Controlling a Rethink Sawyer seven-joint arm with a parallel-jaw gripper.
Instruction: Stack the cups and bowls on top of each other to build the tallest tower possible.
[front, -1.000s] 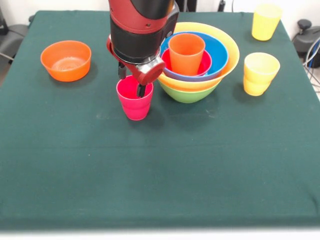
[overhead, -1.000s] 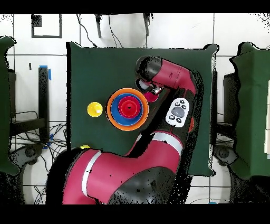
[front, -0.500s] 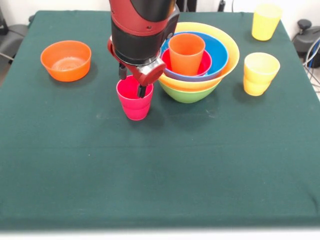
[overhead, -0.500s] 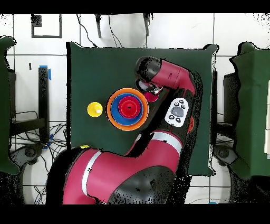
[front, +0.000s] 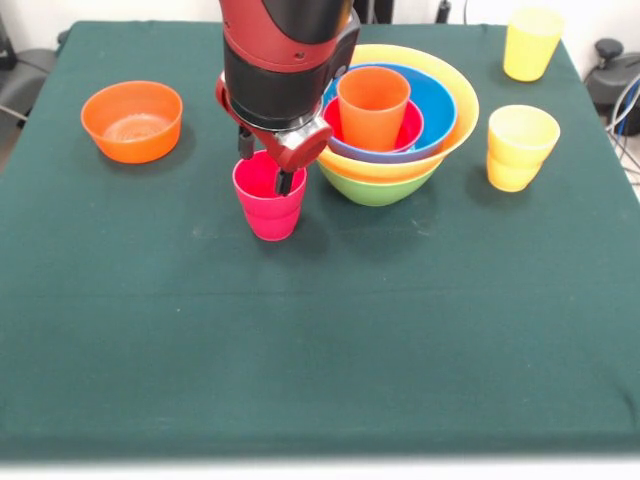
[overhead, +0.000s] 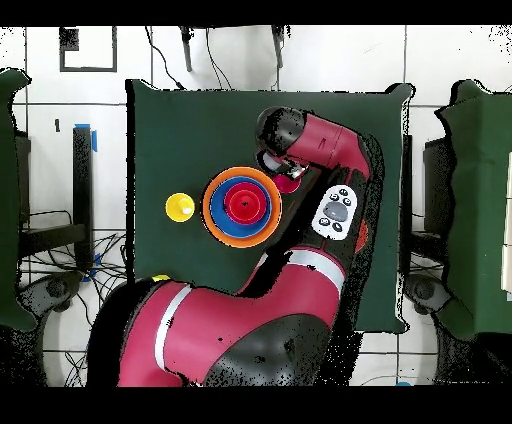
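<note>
Gripper (front: 264, 172) straddles the rim of the magenta-pink cup (front: 269, 206) just left of the tower (front: 396, 125), one finger inside, one outside, closure unclear; cup looks light, stiff, slick, so pinch the wall squarely.
</note>
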